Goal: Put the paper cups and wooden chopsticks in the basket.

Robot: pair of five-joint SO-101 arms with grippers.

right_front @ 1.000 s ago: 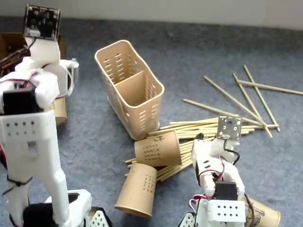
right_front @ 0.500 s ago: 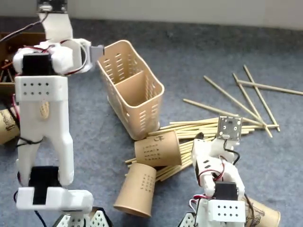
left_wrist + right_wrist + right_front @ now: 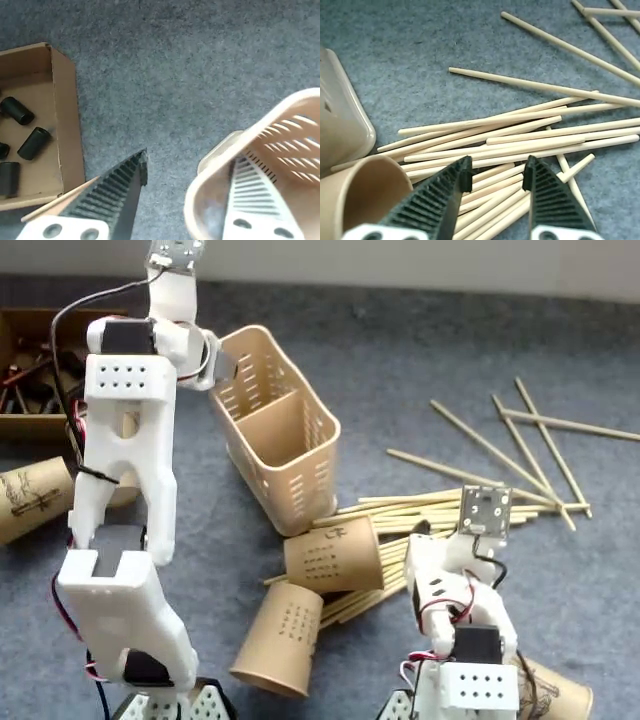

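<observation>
Grey felt covers the tabletop (image 3: 420, 350). The left pincer (image 3: 190, 162) stands wide open astride the rim of the basket (image 3: 295, 135). Its black finger (image 3: 120, 195) hangs outside the wall and the other finger sits inside, so it grips nothing. A cardboard box (image 3: 65, 115) holding dark cylinders (image 3: 32, 142) lies near the black finger's side.

The right pincer (image 3: 497, 172) is partly open and empty, poised just above the pile of wooden chopsticks (image 3: 520, 145), which spreads beneath and beyond its tips. Loose chopsticks (image 3: 560, 45) lie scattered farther out. A paper cup (image 3: 365, 195) lies on its side just beside one finger. A second cup (image 3: 285, 640) lies tipped near it, and a third cup (image 3: 560, 695) rests behind that arm's base. A fourth cup (image 3: 35, 498) lies well apart from the left pincer.
</observation>
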